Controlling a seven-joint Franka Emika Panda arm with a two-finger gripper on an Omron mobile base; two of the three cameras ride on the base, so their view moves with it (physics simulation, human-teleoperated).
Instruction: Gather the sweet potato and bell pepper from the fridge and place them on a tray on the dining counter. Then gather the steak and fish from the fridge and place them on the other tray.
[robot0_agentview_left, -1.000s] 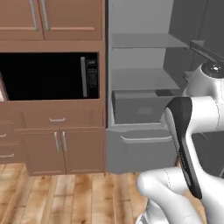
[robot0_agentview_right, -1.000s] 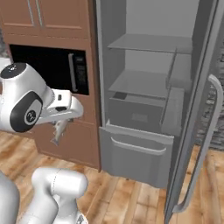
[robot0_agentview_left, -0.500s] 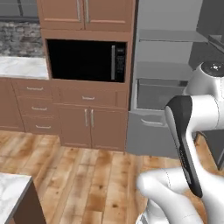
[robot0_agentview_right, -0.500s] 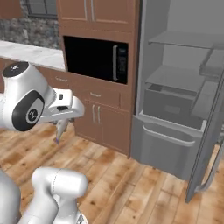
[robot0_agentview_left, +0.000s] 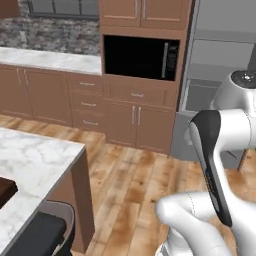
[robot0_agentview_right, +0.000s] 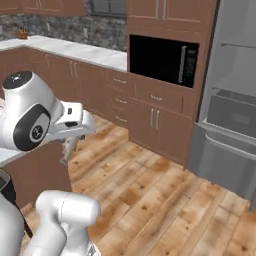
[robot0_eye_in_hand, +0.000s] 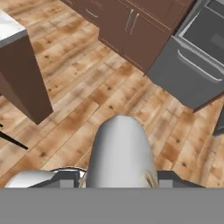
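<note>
Gripper (robot0_agentview_right: 67, 150) clamped on the silvery fish (robot0_eye_in_hand: 120, 153), held low over the wood floor, well left of the open fridge (robot0_agentview_right: 235, 125). Fish looks smooth, likely slippery and limp; mid-body grip seems safest. Since a second ago the view has swung from the fridge toward the dining counter (robot0_agentview_left: 35, 162).

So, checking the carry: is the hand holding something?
Yes, in the hand view a silvery-grey fish sits gripped in the hand above the wood floor.

A silvery fish (robot0_eye_in_hand: 120, 151) sits at six o'clock, clamped in the gripper (robot0_eye_in_hand: 118, 177). The fridge drawer (robot0_eye_in_hand: 194, 78) lies at two o'clock, the counter corner (robot0_eye_in_hand: 19, 65) between ten and eleven.
</note>
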